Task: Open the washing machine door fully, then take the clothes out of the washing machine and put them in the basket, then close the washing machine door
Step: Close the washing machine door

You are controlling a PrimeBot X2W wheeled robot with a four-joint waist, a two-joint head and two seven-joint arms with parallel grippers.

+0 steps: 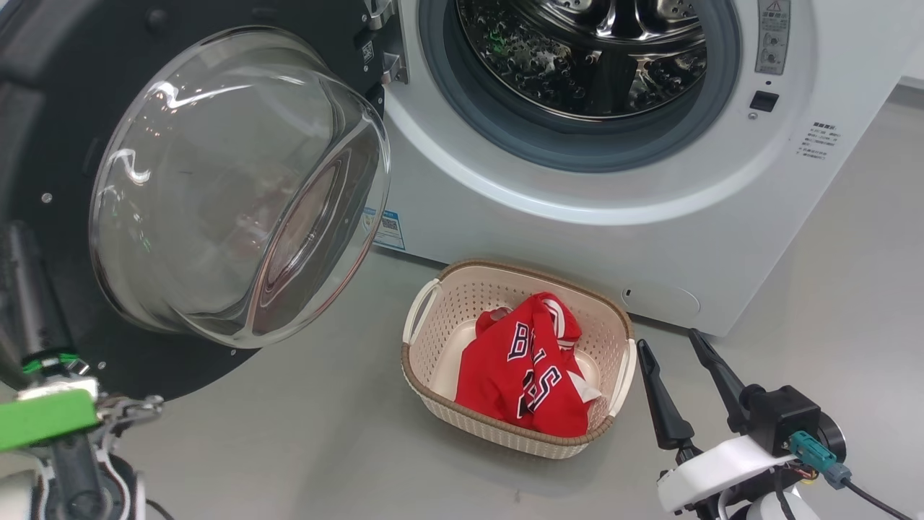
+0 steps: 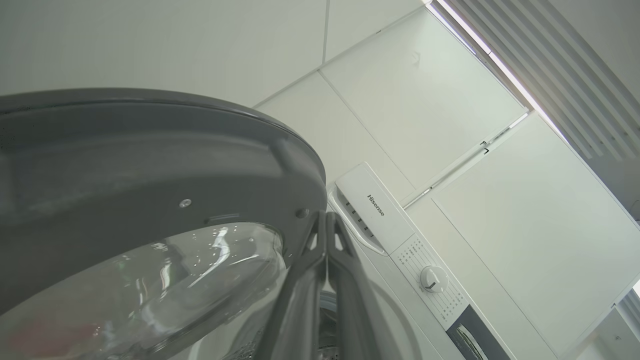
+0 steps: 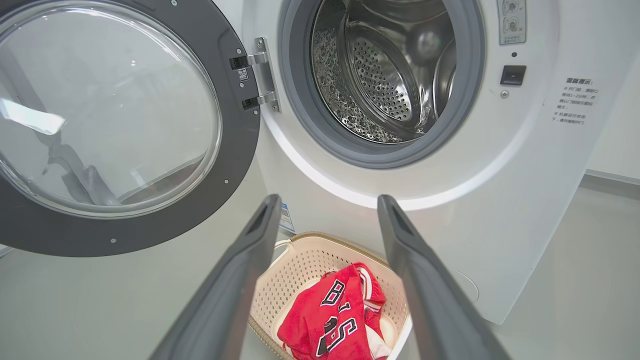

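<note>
The washing machine door point(image 1: 216, 195) stands swung wide to the left, its glass bowl bulging toward me. The white washing machine point(image 1: 613, 217) shows a bare steel drum point(image 3: 385, 80) inside its grey ring. On the floor in front sits the cream basket point(image 1: 462, 289), with the red jersey clothes point(image 1: 527, 368) crumpled inside. My right gripper point(image 1: 669, 341) hovers open just right of the basket, nothing between its fingers point(image 3: 250, 260). My left gripper point(image 2: 326, 216) is shut, its tips beside the door's dark inner rim point(image 2: 240, 150); I cannot tell if they touch.
Grey floor point(image 1: 303, 433) spreads left of and in front of the basket. My left arm point(image 1: 43, 415), with a green part, rises at the lower left, close under the door. The machine's control panel and dial point(image 2: 432, 277) appear in the left wrist view.
</note>
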